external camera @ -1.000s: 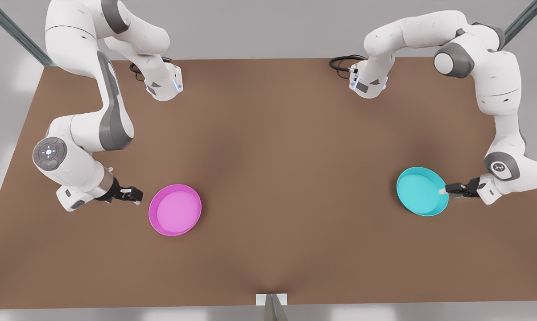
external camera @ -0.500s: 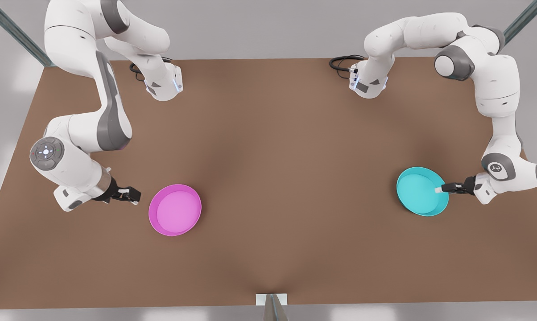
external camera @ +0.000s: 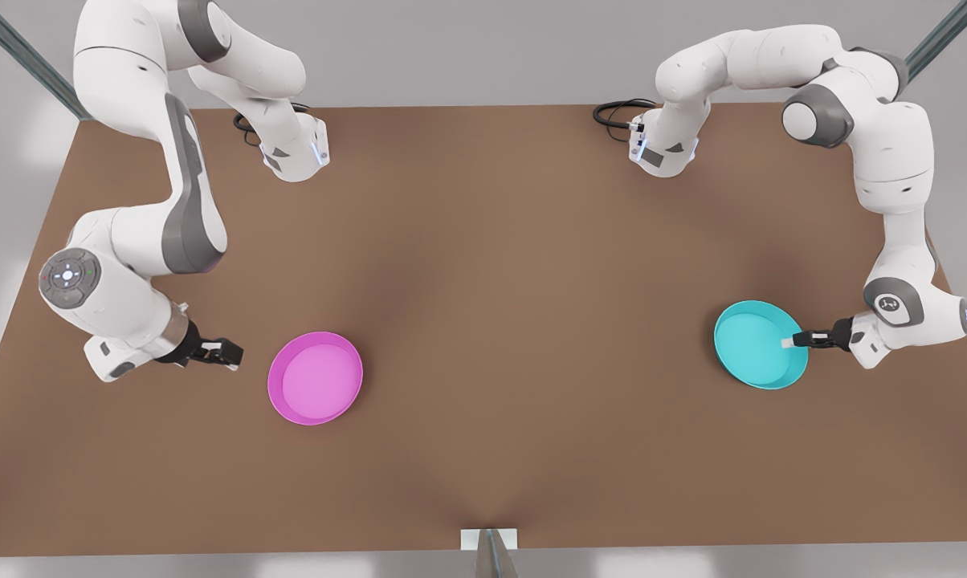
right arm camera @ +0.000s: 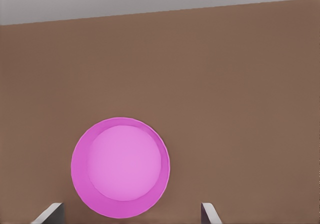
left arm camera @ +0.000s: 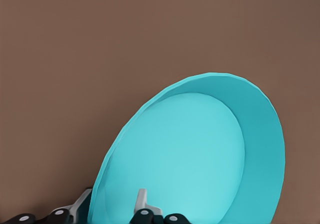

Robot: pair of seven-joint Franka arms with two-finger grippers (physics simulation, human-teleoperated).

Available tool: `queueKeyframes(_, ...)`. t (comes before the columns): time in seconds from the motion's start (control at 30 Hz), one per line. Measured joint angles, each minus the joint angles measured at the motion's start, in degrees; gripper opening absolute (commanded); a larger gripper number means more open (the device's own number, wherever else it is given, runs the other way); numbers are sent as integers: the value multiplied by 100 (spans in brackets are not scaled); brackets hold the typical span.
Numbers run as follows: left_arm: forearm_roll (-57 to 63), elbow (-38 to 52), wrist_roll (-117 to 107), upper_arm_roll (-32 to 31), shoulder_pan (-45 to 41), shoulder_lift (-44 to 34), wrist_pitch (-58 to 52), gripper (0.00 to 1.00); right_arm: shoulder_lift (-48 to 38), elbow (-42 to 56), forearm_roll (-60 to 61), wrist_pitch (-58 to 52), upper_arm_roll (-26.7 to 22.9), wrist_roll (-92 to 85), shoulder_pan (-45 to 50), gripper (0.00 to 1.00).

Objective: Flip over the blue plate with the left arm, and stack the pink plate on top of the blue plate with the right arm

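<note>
**A:** Blue plate point(external camera: 760, 343) flipped yet?

**B:** nope, it's open side up on the front view's right; left gripper point(external camera: 797, 341) straddles its rim. Pink plate point(external camera: 315, 377) sits unstacked on the table point(external camera: 483, 241), right gripper point(external camera: 230, 353) spread wide beside it

Brown table point(external camera: 483, 281) spanning the scene, grey wall point(external camera: 467, 48) standing behind, soft light falling evenly, metal struts point(external camera: 945, 28) crossing the corners

One blue plate point(external camera: 756, 343), one pink plate point(external camera: 315, 377), two white arms, one brown table point(external camera: 483, 265)
</note>
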Motion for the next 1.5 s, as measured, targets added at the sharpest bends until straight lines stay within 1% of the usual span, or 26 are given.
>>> queueKeyframes(0.1, 0, 0, 0, 0, 0, 0, 0, 42, 0, -3, -2, 0, 0, 0, 0, 100)
queueKeyframes(0.53, -22, 9, 0, 2, 17, 53, -1, 42, 8, -7, -2, 0, 1, 9, 9, 100)
queueKeyframes(0.6, -25, 9, 2, 6, 8, 52, -16, 40, 6, -9, -2, 0, 1, 9, 19, 100)
queueKeyframes(0.87, -12, 9, 0, 0, 9, 53, -53, 38, 3, -9, -10, 0, 1, 18, 26, 100)
queueKeyframes(1.03, -1, 9, 0, 9, 9, 53, -53, 31, 8, -9, -10, 0, 1, 18, 28, 100)
queueKeyframes(1.5, 174, 18, -11, 6, 8, 52, -37, 26, 8, -18, -2, 0, 9, 27, 79, 100)
